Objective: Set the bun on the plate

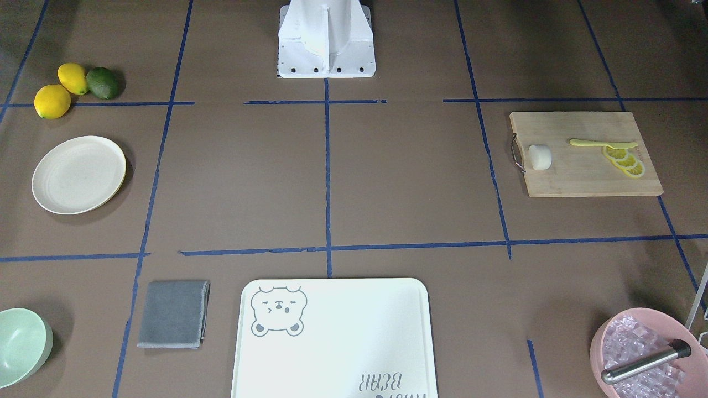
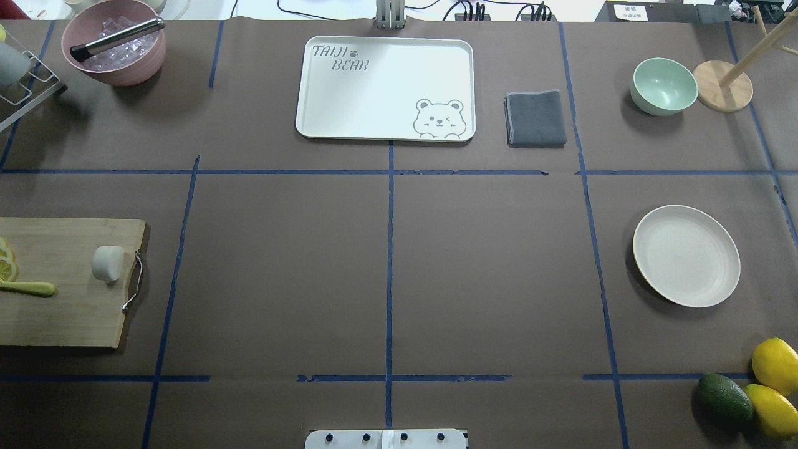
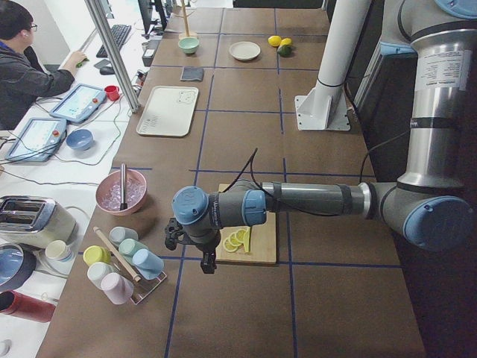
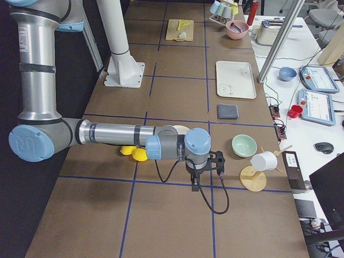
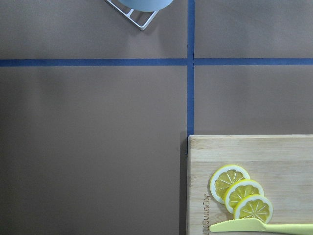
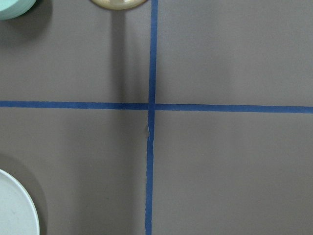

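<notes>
Base: white pedestal [image 1: 326,38] standing at the middle of the table's [image 2: 280,262] robot-side edge.
Left arm [image 3: 313,200]: upper link upright, elbow bent about square, forearm level and stretched out over the table's left end.
Left wrist [image 3: 195,209]: blue-capped joints, turned so that the tool points straight down.
Left gripper [image 3: 208,262]: hangs above the table top with its fingers pointing down; they are wide open.
Right arm [image 4: 113,134]: same shape, upper link upright and forearm level over the table's right end.
Right wrist [image 4: 185,145]: blue-capped, tool pointing down.
Right gripper [image 4: 194,184]: hangs above the table top, fingers down; their spread cannot be made out.
</notes>
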You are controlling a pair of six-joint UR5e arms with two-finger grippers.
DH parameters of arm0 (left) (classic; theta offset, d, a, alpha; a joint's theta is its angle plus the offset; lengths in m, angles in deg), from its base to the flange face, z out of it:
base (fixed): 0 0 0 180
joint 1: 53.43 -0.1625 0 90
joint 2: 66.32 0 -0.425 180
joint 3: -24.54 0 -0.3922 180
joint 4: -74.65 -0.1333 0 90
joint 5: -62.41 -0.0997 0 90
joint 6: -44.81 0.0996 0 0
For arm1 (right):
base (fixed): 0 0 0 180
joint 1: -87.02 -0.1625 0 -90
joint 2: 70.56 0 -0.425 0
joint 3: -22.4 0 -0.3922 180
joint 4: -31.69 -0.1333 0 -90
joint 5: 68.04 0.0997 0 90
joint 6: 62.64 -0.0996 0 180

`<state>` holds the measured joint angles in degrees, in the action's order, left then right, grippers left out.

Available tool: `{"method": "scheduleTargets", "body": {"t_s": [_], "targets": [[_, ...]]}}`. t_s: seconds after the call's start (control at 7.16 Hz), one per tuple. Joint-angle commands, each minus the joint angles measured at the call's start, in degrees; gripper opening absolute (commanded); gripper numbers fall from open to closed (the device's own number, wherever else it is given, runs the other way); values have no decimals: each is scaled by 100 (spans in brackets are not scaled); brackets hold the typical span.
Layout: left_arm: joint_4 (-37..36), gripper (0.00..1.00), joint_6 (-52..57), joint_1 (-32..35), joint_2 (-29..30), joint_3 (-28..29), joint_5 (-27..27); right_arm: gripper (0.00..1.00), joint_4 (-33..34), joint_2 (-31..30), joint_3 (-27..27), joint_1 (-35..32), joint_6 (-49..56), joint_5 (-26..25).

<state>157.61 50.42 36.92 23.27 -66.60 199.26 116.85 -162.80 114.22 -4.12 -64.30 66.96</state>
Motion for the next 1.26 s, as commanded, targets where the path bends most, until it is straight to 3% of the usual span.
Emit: {"method": "scheduleTargets", "body": {"t_s": [0.0, 0.42, 0.7, 1.12], "targets": [[0, 100, -7, 9, 15, 0, 0, 100, -9, -21, 2, 0, 17, 9], [0, 100, -7, 35, 32, 0, 8, 100, 0, 31, 20, 9, -44, 17], [0, 100, -95, 35, -20, -385, -18, 99, -44, 84, 98, 209, -518, 140], [9, 100, -516, -8, 23, -614, -9, 99, -1857, -47, 73, 1253, -2367, 27]]}}
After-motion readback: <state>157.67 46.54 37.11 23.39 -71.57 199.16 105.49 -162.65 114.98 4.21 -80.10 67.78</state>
